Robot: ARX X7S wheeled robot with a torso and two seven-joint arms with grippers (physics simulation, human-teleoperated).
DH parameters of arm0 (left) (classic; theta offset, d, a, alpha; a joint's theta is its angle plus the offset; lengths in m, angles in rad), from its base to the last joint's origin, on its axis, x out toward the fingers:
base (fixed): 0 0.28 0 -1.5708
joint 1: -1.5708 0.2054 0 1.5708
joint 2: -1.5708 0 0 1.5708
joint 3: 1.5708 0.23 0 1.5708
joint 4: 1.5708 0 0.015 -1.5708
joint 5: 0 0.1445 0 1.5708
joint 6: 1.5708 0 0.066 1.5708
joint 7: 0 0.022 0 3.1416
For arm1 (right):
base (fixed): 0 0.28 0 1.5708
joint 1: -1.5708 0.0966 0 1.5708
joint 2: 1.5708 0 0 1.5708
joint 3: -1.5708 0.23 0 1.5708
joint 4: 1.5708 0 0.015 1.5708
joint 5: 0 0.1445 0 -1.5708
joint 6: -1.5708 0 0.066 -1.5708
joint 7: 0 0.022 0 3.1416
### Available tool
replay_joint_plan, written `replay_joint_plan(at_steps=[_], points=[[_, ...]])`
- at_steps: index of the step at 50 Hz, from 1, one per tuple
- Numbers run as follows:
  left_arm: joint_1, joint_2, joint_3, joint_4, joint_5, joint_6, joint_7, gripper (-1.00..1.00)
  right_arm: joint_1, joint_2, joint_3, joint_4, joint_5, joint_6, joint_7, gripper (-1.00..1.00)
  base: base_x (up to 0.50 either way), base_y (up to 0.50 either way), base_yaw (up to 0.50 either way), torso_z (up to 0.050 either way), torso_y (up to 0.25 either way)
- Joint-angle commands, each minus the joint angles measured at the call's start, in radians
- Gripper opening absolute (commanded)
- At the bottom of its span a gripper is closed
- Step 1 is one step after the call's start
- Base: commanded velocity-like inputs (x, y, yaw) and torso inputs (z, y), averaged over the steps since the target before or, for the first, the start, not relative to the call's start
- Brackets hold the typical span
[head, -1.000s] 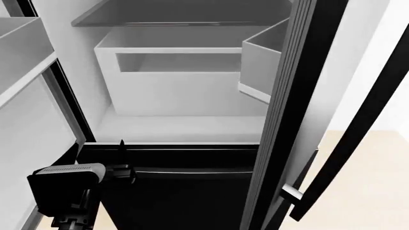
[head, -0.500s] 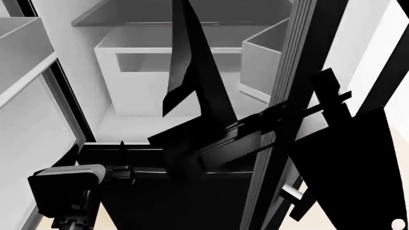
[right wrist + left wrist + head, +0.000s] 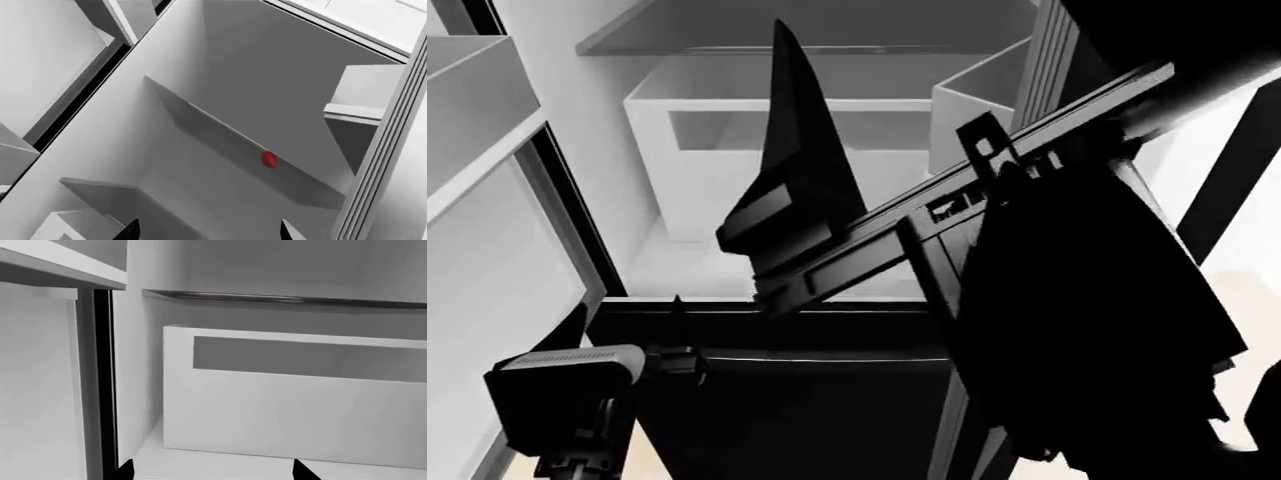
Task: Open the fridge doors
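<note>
Both fridge doors stand open. The left door [image 3: 481, 230] is swung wide at the head view's left and shows its white lining and shelf bin. I see the right door [image 3: 1044, 70] edge-on, and my right arm [image 3: 1068, 300] hides most of it. My left gripper [image 3: 213, 472] is open and empty, low at the fridge's front left, facing a white crisper bin [image 3: 293, 410]. My right gripper [image 3: 208, 232] is open and empty too, looking into the white interior past the right door's ribbed edge [image 3: 387, 165].
A glass shelf [image 3: 280, 299] lies above the crisper bin. A small red object [image 3: 269, 159] sits on an inner shelf. The wide black drawer [image 3: 814, 420] with a horizontal handle runs below the opening. Pale floor [image 3: 1248, 280] shows at the right.
My right arm has risen into the head view and moved up and left across the right door, which it now covers. The left arm and both doors have stayed put.
</note>
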Motion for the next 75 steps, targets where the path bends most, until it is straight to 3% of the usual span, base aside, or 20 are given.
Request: replay_joint_plan(at_steps=[1, 13, 41, 75], points=[[-0.004, 0.038, -0.027, -0.024, 0.018, -0.019, 0.034, 1.00, -0.106, 0.021, 0.000, 0.088, -0.113, -0.040, -0.115, 1.00, 0.00, 0.00, 0.00, 0.000, 0.000], [-0.010, 0.044, -0.025, -0.032, 0.018, -0.025, 0.036, 1.00, -0.128, 0.030, 0.002, 0.180, -0.157, -0.038, -0.217, 1.00, 0.00, 0.00, 0.00, 0.000, 0.000], [0.006, 0.045, -0.021, -0.023, 0.027, -0.020, 0.035, 1.00, -0.174, -0.102, 0.030, 0.292, -0.205, -0.068, -0.328, 1.00, 0.00, 0.00, 0.00, 0.000, 0.000], [0.017, 0.051, -0.014, -0.027, 0.032, -0.014, 0.047, 1.00, -0.308, -0.189, 0.040, 0.592, -0.235, -0.155, -0.607, 1.00, 0.00, 0.00, 0.00, 0.000, 0.000]])
